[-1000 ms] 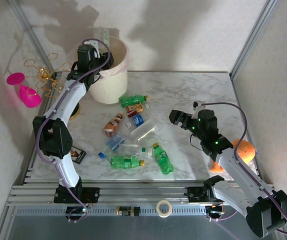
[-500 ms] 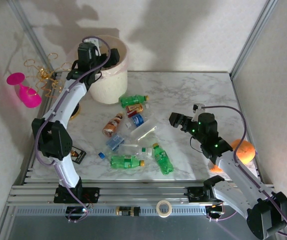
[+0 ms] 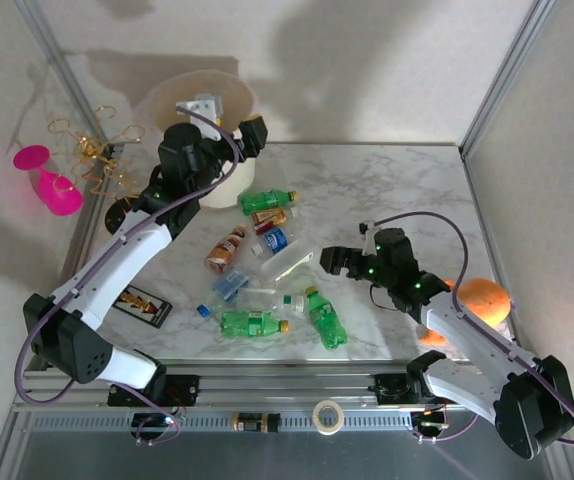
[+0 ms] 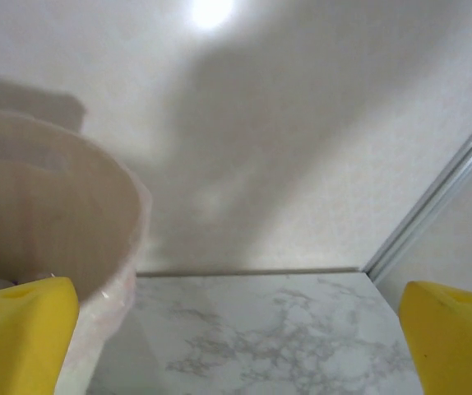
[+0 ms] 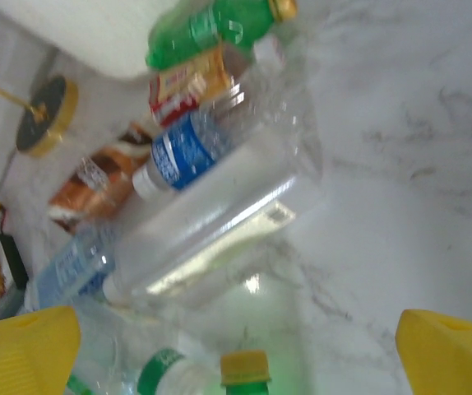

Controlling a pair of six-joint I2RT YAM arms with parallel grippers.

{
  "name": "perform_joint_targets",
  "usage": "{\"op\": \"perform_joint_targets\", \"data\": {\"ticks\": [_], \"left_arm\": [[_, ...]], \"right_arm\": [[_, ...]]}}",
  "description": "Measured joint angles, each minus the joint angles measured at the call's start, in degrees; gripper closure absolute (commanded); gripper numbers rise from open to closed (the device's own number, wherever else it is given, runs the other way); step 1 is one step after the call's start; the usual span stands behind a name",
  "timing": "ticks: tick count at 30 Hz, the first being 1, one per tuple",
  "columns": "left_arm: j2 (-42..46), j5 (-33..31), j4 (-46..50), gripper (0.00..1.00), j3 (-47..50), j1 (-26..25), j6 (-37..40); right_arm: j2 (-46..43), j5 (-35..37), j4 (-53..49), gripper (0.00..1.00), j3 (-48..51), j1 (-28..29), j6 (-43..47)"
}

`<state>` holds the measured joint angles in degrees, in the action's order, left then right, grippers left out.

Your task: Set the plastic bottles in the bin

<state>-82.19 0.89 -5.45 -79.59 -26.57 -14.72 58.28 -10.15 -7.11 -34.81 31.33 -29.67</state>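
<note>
Several crushed plastic bottles lie in a heap mid-table: a green one (image 3: pixel 267 200), a copper-brown one (image 3: pixel 227 248), a blue-labelled clear one (image 3: pixel 275 240), a large clear one (image 3: pixel 292 262) and two green ones (image 3: pixel 252 323) (image 3: pixel 325 318). The cream bin (image 3: pixel 182 88) stands at the back left, partly behind my left arm. My left gripper (image 3: pixel 252 132) hangs open and empty just right of the bin's rim (image 4: pixel 47 222). My right gripper (image 3: pixel 332 260) is open, low over the heap's right edge. Its view faces the clear bottle (image 5: pixel 228 222) and a yellow-capped green bottle (image 5: pixel 244 370).
A pink wine glass (image 3: pixel 52 185) and a gold wire stand (image 3: pixel 92 150) sit at the table's left edge. A round orange object (image 3: pixel 482 298) lies by my right arm. A black card (image 3: pixel 139 302) lies front left, and a tape roll (image 3: pixel 327 415) rests on the front rail.
My left arm has swung off the bin's mouth, up and to the right, with its gripper empty. My right gripper has moved left, closer to the bottles.
</note>
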Motion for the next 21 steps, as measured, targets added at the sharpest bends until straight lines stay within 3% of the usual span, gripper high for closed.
{"op": "perform_joint_targets", "data": {"ticks": [9,15,21], "left_arm": [[1.99,1.64,-6.67,0.0,15.5,-7.32,-5.33],[6.27,0.85,-12.52,0.0,27.3,-7.63,-9.35],[9.81,0.57,-14.25,0.0,32.98,-7.63,-12.13]], "right_arm": [[4.63,0.7,-9.66,0.01,-1.86,8.37,2.51],[9.99,2.38,-14.34,0.05,-4.57,13.6,3.41],[12.37,4.57,-18.62,0.07,-4.74,15.74,2.89]]}}
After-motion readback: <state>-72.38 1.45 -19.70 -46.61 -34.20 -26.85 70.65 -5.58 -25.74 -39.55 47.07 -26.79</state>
